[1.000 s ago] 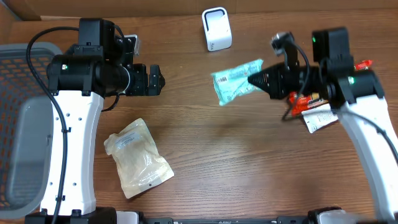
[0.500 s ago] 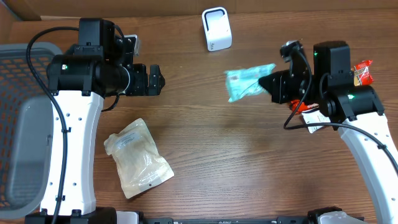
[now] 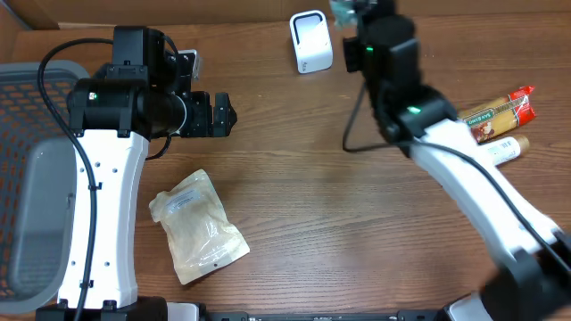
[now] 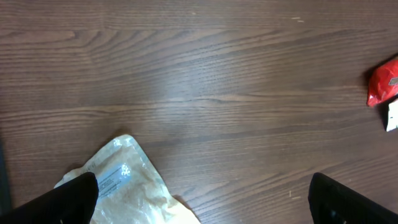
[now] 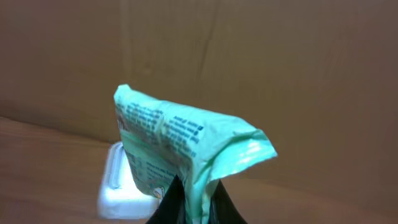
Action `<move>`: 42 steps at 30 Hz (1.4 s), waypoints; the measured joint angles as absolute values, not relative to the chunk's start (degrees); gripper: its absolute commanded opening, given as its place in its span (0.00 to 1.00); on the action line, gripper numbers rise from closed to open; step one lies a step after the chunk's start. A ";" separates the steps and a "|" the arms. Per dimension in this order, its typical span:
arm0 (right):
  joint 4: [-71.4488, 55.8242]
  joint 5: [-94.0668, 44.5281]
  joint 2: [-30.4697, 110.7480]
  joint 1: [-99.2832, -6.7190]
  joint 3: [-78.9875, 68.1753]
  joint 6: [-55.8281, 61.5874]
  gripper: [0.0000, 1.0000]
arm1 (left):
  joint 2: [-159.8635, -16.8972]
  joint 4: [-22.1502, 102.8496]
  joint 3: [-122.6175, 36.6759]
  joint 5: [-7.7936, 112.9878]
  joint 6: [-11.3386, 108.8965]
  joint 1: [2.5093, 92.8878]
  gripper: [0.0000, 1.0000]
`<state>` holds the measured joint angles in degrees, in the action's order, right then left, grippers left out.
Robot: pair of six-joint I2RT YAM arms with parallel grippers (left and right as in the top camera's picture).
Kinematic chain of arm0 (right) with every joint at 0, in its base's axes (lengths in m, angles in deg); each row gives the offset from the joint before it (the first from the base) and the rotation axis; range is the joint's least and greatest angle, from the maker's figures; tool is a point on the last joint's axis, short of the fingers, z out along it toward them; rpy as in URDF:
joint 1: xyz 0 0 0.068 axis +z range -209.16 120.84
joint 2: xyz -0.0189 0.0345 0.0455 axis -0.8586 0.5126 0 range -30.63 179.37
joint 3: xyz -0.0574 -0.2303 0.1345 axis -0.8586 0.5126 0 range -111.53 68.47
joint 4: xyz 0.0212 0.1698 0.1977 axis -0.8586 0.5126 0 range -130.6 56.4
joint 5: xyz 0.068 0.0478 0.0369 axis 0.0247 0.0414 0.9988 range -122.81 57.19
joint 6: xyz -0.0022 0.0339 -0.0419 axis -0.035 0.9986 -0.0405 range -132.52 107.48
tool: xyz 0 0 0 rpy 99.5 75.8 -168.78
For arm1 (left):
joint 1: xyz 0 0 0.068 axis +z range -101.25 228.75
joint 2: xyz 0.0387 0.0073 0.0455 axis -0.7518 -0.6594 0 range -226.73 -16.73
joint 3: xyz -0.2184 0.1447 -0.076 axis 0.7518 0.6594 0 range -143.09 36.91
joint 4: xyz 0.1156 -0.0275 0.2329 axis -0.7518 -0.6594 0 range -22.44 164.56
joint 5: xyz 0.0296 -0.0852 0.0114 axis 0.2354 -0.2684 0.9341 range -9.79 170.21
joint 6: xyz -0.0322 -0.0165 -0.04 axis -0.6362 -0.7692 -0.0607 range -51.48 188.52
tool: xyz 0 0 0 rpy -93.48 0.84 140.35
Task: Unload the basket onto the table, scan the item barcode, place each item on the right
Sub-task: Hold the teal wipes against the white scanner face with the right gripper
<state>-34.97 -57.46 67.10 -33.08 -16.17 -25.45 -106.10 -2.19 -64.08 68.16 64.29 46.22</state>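
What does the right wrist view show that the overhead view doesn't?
Right wrist only: the printed text on the green packet, pinched at its lower edge by the right jaws. Overhead only: the grey basket, the cream pouch, the left arm and the snack packs near the right edge. Both: the white scanner, with the packet held well above it; overhead catches only a sliver of the packet at the top edge.

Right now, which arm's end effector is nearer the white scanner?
Right. The right end effector, shut on the green packet, is well above the white scanner; the left end effector, open, is farther off.
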 measured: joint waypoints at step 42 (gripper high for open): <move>-79.43 -54.02 99.91 -33.23 -16.13 -93.40 0.04 | -106.10 -2.17 -64.15 68.16 64.29 46.22 1.00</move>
